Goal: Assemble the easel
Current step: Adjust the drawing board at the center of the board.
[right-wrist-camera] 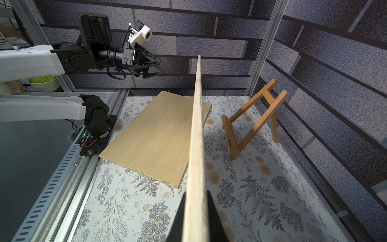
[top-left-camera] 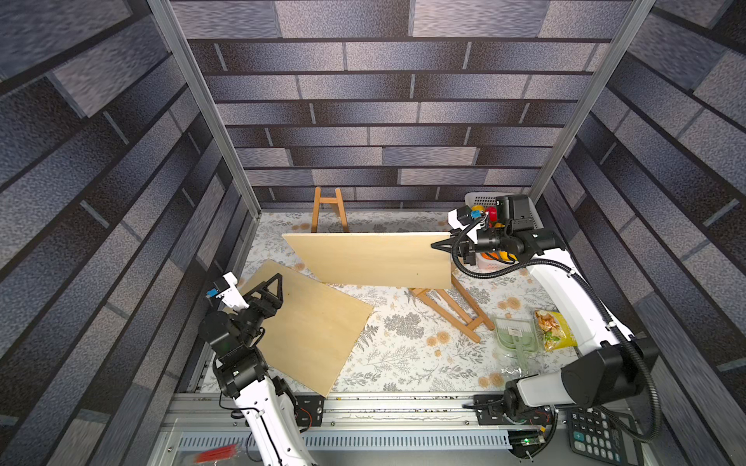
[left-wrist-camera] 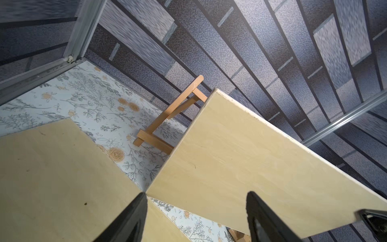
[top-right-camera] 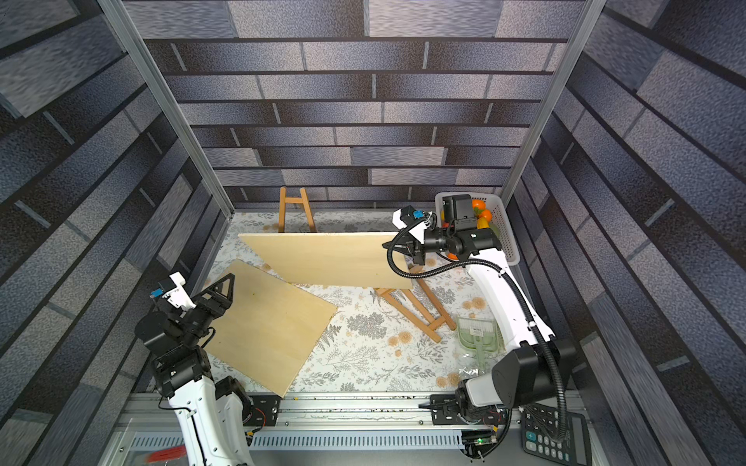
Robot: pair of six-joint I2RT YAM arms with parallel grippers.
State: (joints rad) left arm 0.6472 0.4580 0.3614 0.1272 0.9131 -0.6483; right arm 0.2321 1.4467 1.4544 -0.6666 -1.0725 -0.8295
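right arm grips a wooden board on edge, left jaws released

a view down into a booth with brick-pattern walls and a flowered surface (top-left-camera: 403, 363). the right arm (top-left-camera: 565, 290) reaches in from its side, jaws clenched on the nearest short edge of a pale wooden board (top-left-camera: 371, 260). the board is lifted and tilted. in the right wrist view it shows edge-on, pinched between two black fingers. behind it a small wooden easel (top-left-camera: 329, 210) stands upright near the back wall, apart from the board. a second easel (top-left-camera: 456, 302) lies flat on the surface, partly covered by the lifted board in both top views.

the left arm (top-left-camera: 262, 399) hangs above a second board (top-left-camera: 311, 335), which lies flat on the left part of the surface. its jaws are spread wide, with nothing between them. the lifted board's lowest corner sits close to the flat one's edge, but whether they touch cannot be told.

beside the right arm are a white basket (top-right-camera: 506, 226) of fruit, a green dustpan and brush (top-left-camera: 516, 333) and a snack bag (top-left-camera: 553, 329).
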